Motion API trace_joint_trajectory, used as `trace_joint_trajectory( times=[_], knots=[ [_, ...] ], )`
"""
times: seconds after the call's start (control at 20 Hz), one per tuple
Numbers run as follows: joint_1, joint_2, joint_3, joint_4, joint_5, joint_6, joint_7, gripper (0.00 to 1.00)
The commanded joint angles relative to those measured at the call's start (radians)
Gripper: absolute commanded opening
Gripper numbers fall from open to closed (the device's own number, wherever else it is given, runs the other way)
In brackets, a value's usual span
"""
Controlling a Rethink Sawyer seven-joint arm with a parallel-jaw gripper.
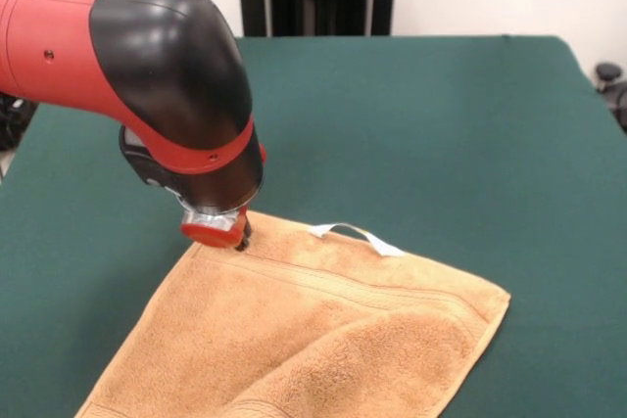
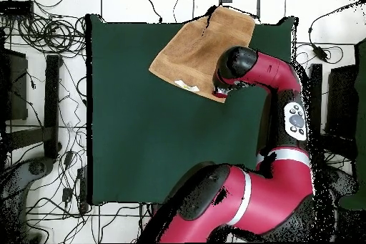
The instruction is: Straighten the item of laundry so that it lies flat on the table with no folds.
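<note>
The item of laundry (image 1: 323,340), a golden-tan towel, lies on the green table (image 1: 441,124) at the near left, running out of the picture's bottom. A woven band crosses it near the far hem. One layer is folded over on its near part. Its white loop tag (image 1: 358,237) sticks out at the far hem. My gripper (image 1: 238,239) is down on the towel's far left corner, mostly hidden under the red wrist. In the overhead view the towel (image 2: 196,48) sits at the table's (image 2: 143,127) top right, its tag (image 2: 187,84) on the lower hem, the gripper hidden beneath the arm.
My arm's elbow (image 2: 271,76) hangs over the table's right side in the overhead view. The towel's upper end reaches the table's top edge there. Cables (image 2: 43,33) cover the floor around. A black chair (image 1: 612,85) stands past the right edge in the front view.
</note>
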Motion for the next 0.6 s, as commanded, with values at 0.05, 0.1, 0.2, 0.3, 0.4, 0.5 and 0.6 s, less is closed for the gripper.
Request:
trace_joint_trajectory(
  times=[0.05,0.1,0.2,0.3,0.4,0.5,0.6],
  knots=[
    [-0.014,0.236,0.018,0.048,-0.079,-0.131,0.174,0.00],
    [-0.008,0.231,0.012,0.042,-0.075,-0.091,0.181,0.00],
    [0.006,0.215,-0.002,0.033,-0.070,0.002,0.191,0.00],
    [0.018,0.197,-0.014,0.025,-0.066,0.102,0.196,0.00],
    [0.025,0.181,-0.020,0.020,-0.061,0.179,0.195,0.00],
    [0.031,0.174,-0.024,0.010,-0.057,0.243,0.196,0.00],
    [0.028,0.171,-0.016,0.005,-0.045,0.250,0.206,0.00]
  ],
)
